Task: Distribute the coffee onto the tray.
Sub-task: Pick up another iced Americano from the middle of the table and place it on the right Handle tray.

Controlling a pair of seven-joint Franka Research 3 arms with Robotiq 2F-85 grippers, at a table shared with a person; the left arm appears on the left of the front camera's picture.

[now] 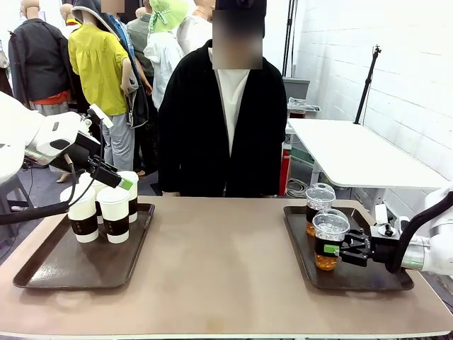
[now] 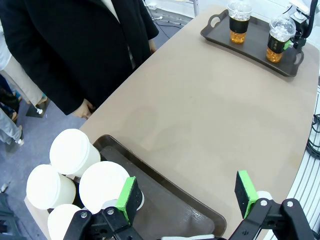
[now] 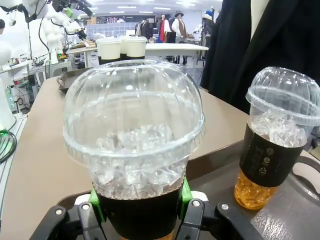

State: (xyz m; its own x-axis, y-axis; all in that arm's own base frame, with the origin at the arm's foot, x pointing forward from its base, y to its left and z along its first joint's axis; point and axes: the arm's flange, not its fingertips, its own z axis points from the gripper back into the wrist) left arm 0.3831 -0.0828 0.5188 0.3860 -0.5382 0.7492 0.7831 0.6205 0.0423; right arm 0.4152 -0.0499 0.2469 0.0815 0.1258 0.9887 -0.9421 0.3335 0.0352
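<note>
Several white lidded coffee cups (image 1: 115, 212) with dark bands stand bunched at the far left end of the left brown tray (image 1: 42, 273). My left gripper (image 1: 119, 181) hovers just over them, open and empty. In the left wrist view that gripper (image 2: 187, 197) spreads its green pads over the tray (image 2: 165, 200), one pad beside a white lid (image 2: 102, 185). On the right tray (image 1: 368, 280) my right gripper (image 1: 336, 249) is shut on the nearer clear dome-lidded cup (image 1: 330, 237) of amber drink, filling the right wrist view (image 3: 135, 125). A second clear cup (image 1: 318, 205) (image 3: 280, 145) stands behind it.
A person in a black coat (image 1: 219, 127) stands at the far edge, one hand (image 2: 85, 107) hanging by the table rim. The tan tabletop (image 1: 219, 262) stretches bare between both trays. A white side table (image 1: 354, 152) stands behind on the right.
</note>
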